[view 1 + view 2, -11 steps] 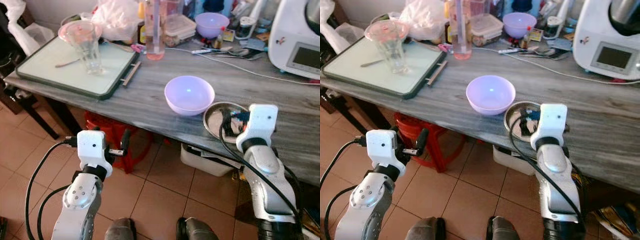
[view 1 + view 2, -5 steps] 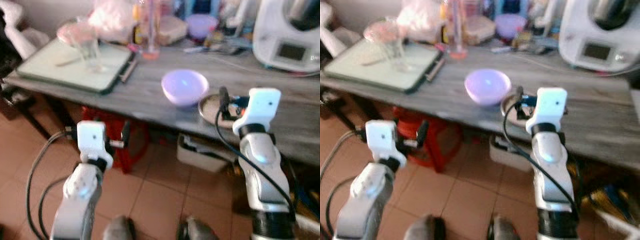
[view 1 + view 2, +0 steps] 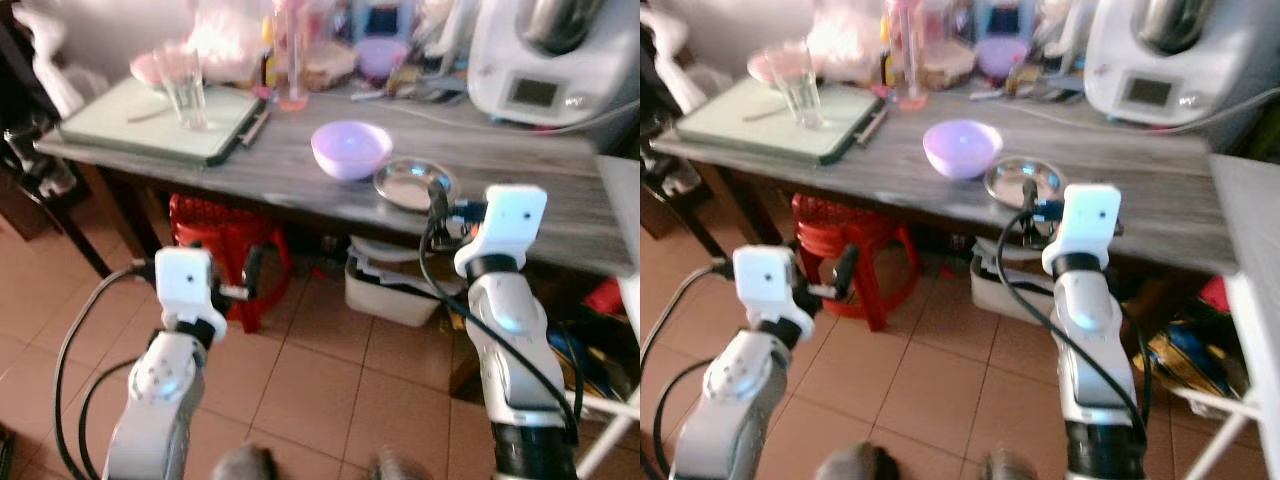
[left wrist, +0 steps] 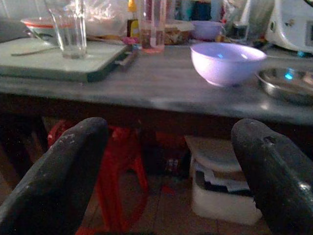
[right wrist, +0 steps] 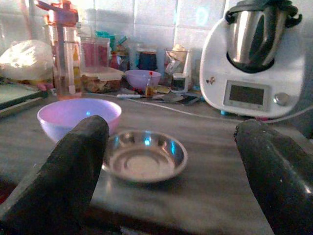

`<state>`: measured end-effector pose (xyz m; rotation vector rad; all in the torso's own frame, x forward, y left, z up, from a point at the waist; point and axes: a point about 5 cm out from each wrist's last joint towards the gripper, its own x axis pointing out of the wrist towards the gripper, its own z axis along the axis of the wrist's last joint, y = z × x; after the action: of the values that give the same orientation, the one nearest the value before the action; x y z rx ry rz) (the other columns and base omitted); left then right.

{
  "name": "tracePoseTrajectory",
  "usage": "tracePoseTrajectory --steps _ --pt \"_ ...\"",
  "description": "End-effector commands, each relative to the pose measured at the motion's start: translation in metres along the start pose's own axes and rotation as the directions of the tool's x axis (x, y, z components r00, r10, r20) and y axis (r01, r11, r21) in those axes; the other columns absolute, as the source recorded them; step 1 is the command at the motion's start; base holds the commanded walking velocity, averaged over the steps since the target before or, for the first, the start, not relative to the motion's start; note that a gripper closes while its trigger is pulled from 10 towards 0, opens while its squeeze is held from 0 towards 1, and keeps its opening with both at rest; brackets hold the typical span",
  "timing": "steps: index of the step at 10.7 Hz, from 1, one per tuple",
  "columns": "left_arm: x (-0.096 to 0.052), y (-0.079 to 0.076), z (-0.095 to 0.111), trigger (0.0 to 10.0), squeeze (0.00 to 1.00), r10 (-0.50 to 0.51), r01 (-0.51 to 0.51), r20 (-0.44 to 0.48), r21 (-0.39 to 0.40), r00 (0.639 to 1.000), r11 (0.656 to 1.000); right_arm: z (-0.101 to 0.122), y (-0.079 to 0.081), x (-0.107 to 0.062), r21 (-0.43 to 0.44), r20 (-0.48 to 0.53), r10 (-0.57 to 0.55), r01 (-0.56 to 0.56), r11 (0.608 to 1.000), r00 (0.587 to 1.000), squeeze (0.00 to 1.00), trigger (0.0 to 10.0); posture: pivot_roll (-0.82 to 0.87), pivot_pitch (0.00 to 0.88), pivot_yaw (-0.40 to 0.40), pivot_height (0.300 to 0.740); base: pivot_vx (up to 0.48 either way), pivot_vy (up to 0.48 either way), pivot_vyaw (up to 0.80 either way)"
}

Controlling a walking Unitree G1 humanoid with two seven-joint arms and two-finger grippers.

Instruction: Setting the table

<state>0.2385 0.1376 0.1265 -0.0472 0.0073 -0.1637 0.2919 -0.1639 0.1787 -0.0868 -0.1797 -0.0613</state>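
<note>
A purple bowl (image 3: 351, 148) stands on the grey table (image 3: 290, 175), with a shallow steel dish (image 3: 413, 185) to its right. At the far left, a clear glass (image 3: 187, 88) sits on a pale tray (image 3: 150, 120). My right gripper (image 5: 171, 147) is open and empty just in front of the table's near edge, facing the steel dish (image 5: 144, 156) and the bowl (image 5: 78, 117). My left gripper (image 4: 166, 147) is open and empty, held lower, a little above tabletop height and out from the table, looking towards the bowl (image 4: 227, 62).
A white kitchen machine (image 3: 545, 60) stands at the table's back right, with a pink bottle (image 3: 292, 50), jars and a second purple bowl (image 3: 382, 55) along the back. Under the table are a red stool (image 3: 225, 235) and a white box (image 3: 395, 290). Tiled floor lies before me.
The whole view has drawn back from the table, which now looks farther off. My right gripper was over the steel dish and now stands before the table edge. Both grippers stay open.
</note>
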Motion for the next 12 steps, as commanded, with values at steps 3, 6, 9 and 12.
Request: tracePoseTrajectory --steps 3,6,9,12 --pt "0.004 -0.001 0.001 10.0 0.00 -0.001 0.001 0.006 0.001 1.000 1.000 -0.005 0.000 0.005 -0.001 -0.016 0.004 -0.004 1.000 1.000 0.00 10.0 0.06 0.041 0.026 0.740 0.000 0.000 -0.78" --pt "0.001 -0.005 0.001 10.0 0.00 -0.035 0.036 0.031 -0.018 0.999 0.999 -0.012 0.004 0.007 0.016 -0.042 0.002 -0.001 1.000 0.999 0.00 10.0 0.06 0.030 0.032 0.740 0.000 0.000 -0.78" --pt "0.000 -0.006 0.003 10.0 0.00 -0.043 0.044 0.041 -0.023 0.998 0.999 -0.015 0.002 0.010 0.033 -0.047 -0.003 0.004 0.999 0.999 0.00 10.0 0.07 0.045 0.025 0.740 0.000 -0.220 -0.25" --pt "-0.004 0.001 0.001 10.0 0.00 0.005 -0.004 0.032 -0.020 0.999 1.000 -0.026 0.001 0.001 0.050 -0.094 0.034 -0.029 0.998 0.995 0.00 10.0 0.07 0.059 0.028 0.740 0.000 0.000 0.00"
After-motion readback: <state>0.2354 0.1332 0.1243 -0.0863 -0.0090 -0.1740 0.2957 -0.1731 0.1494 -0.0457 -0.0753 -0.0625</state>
